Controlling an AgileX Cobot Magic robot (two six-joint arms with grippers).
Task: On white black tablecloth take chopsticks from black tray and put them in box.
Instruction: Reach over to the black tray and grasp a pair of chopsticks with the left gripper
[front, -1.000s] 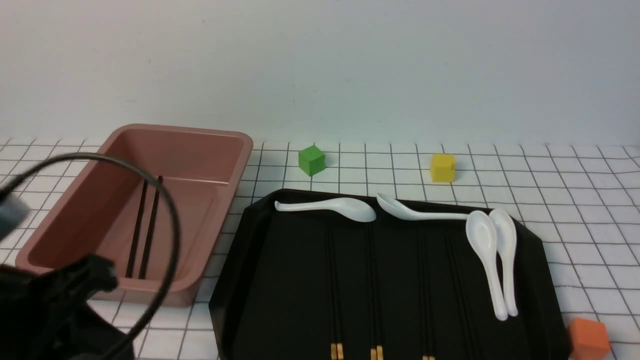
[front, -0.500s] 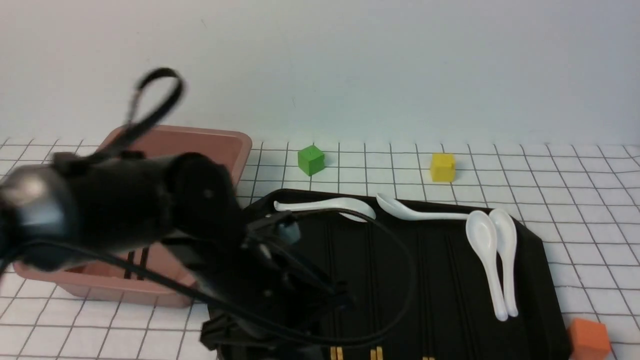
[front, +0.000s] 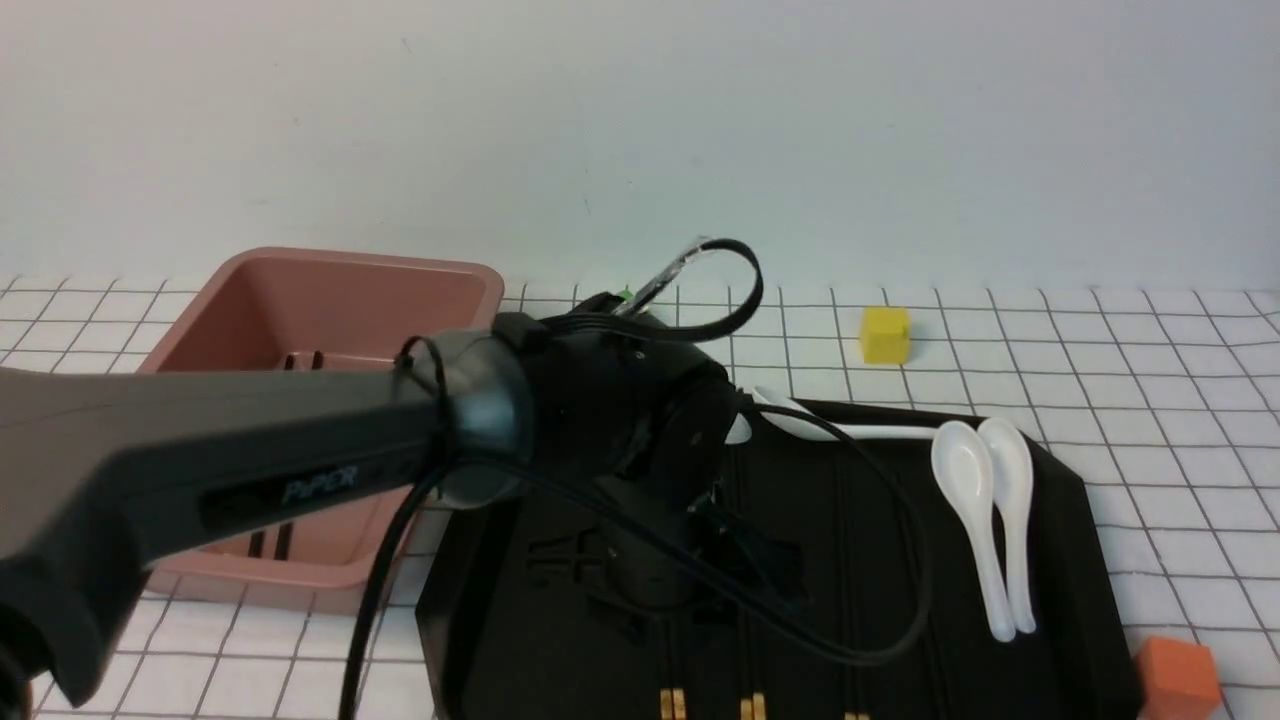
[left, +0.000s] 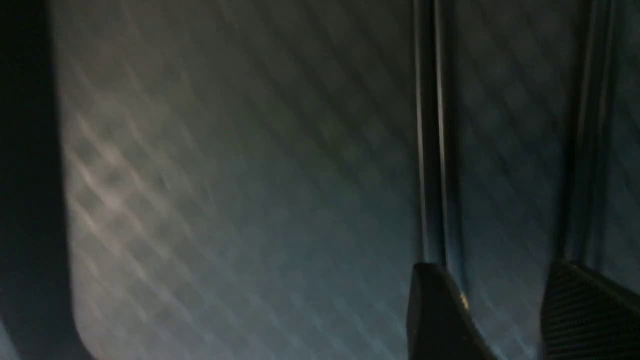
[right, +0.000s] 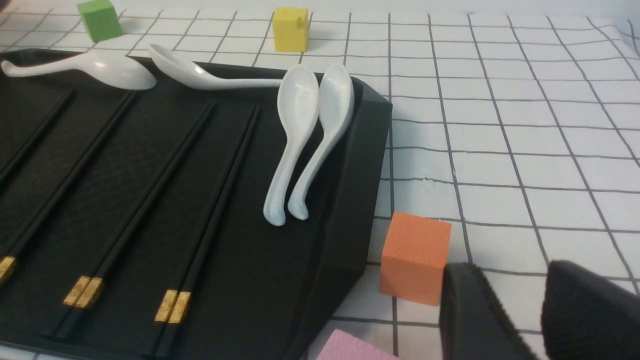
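The black tray (front: 1060, 560) lies on the gridded tablecloth (front: 1150, 350) and holds several pairs of black chopsticks with gold ends (front: 673, 703), also seen in the right wrist view (right: 150, 200). The pinkish-brown box (front: 300, 290) stands to its left with one pair of chopsticks (front: 268, 542) inside. My left gripper (front: 705, 585) hangs low over the tray's left half. In the left wrist view it (left: 500, 272) is open and empty, its fingertips beside two chopstick pairs (left: 430, 150). My right gripper (right: 515, 272) is open and empty over the cloth beside the orange cube.
Several white spoons (front: 975, 500) lie along the tray's far and right sides. A yellow cube (front: 885, 333) and a green cube (right: 100, 19) stand behind the tray. An orange cube (right: 414, 257) sits off its right front corner, with a pink object (right: 350, 350) close by.
My left arm has swung from the near left corner, across the box, to over the tray's left half. The chopsticks and spoons have not moved.
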